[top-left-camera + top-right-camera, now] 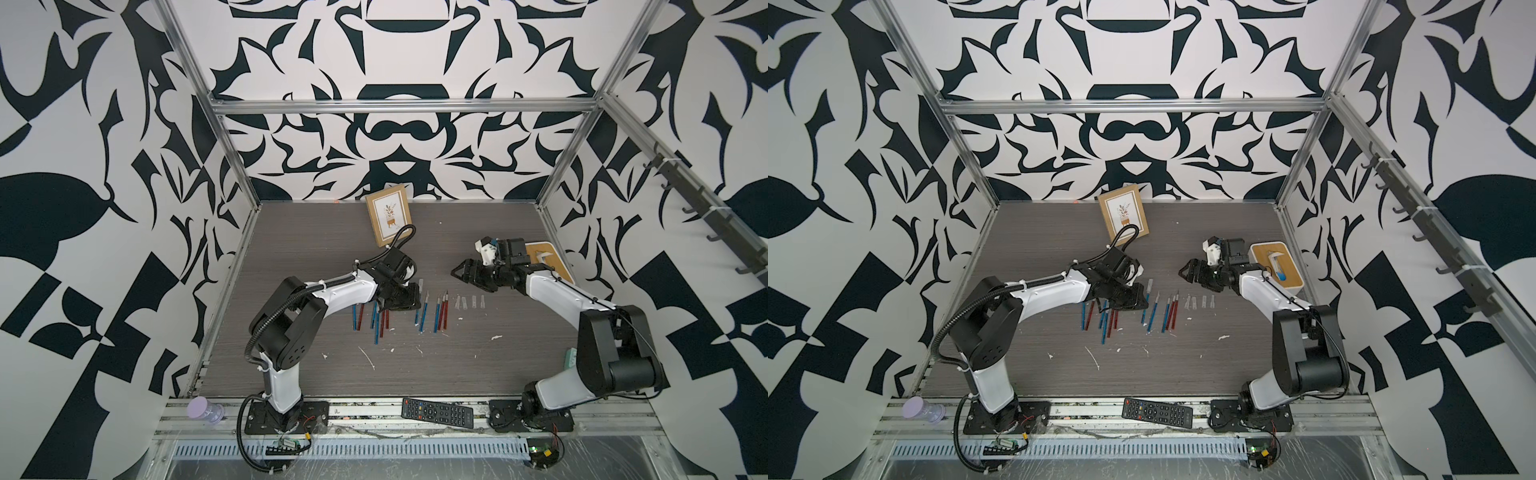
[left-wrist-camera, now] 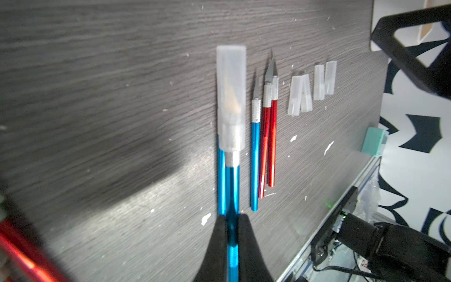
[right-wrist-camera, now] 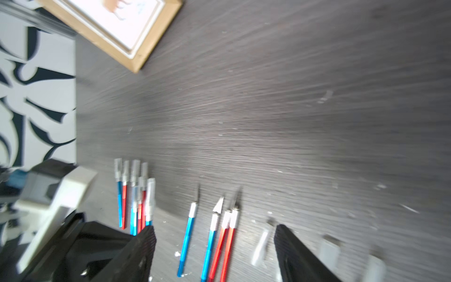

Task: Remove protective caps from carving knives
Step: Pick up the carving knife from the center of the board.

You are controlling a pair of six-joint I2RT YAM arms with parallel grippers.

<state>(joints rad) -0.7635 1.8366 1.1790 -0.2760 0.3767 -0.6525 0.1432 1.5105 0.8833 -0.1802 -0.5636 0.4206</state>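
On the worktop [image 1: 457, 232] lie the knives [image 1: 441, 311], likely light, stiff and slick. The right fingers [image 3: 292, 254] hang spread and empty nearby. The left fingers [image 2: 219, 244] clench one blue knife [image 2: 232, 185] by its handle; its cloudy cap [image 2: 231, 97], thin and probably squashy, wants pinching on its flat sides.

The table [image 1: 457, 232] is bare from the frame [image 1: 388, 216] forward to the knives [image 1: 440, 311], and from them to the near edge, bar white flecks [image 1: 371, 360]. The left arm [image 1: 345, 293] covers the left-hand knives, the left gripper [image 2: 231, 219] clamped on a knife [image 2: 231, 185]. The right gripper [image 1: 457, 272], jaws spread, hangs just behind the caps [image 1: 469, 301] with the box [image 1: 544, 259] to its right, so the middle knives lie open from above
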